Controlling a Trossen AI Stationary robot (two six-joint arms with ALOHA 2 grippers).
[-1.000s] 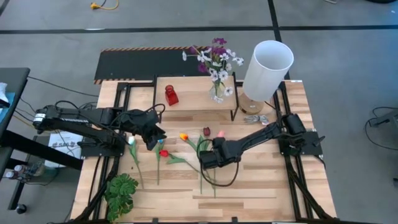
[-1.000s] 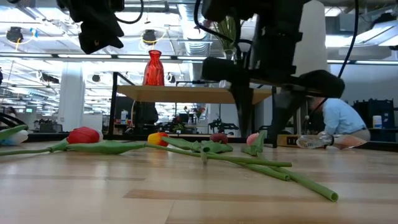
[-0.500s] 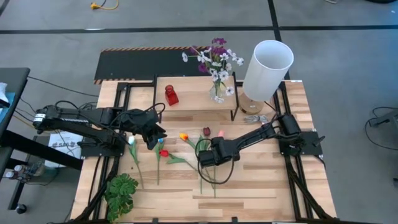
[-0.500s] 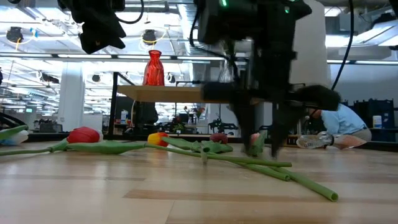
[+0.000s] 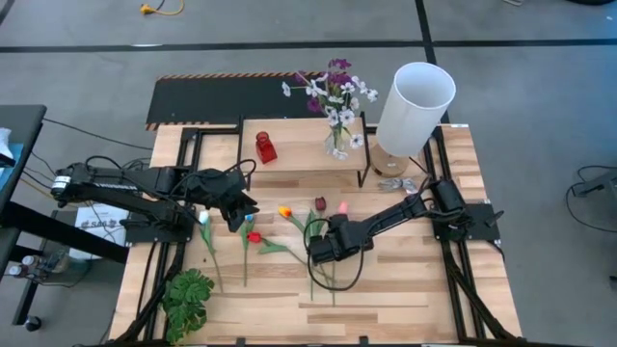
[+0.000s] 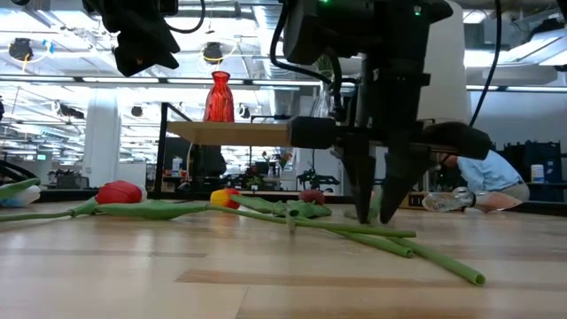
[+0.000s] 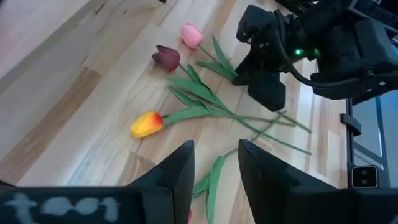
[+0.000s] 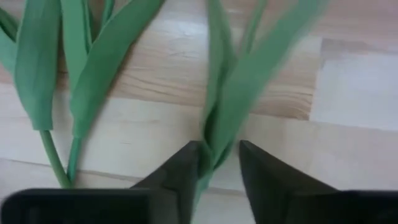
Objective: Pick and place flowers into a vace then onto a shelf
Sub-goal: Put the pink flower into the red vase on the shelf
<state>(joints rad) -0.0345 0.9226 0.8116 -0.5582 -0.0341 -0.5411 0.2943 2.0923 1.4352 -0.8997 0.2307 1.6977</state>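
Note:
Several tulips lie flat on the table: white (image 5: 203,220), red (image 5: 254,236), orange (image 5: 285,211), maroon (image 5: 320,203) and pink (image 5: 342,206). My right gripper (image 5: 323,249) stands point-down over the pink tulip's stem, just behind its leaves, closing on it. My left gripper (image 5: 243,207) hangs open above the table's left part, holding nothing. On the shelf (image 5: 299,159) at the back stand a red vase (image 5: 265,147) and a glass vase (image 5: 336,145) with purple and white blossoms (image 5: 335,87). My right gripper has the pink tulip's green stem (image 8: 214,149) between its two fingers, where the leaves spread from it. The fingers (image 6: 361,190) come from above, pointing down, and lie across the stem. The tulip lies flat on the table.
A lamp with a tall white shade (image 5: 415,104) stands at the back right, next to the shelf. A green leafy plant (image 5: 188,299) lies at the near left corner. A black panel (image 5: 222,96) lies beyond the table's far edge. A person (image 6: 483,173) crouches in the room behind.
My right gripper has sunk toward the table onto the pink tulip's stem, and its fingers have drawn closer together around it. The tulips have stayed where they lay.

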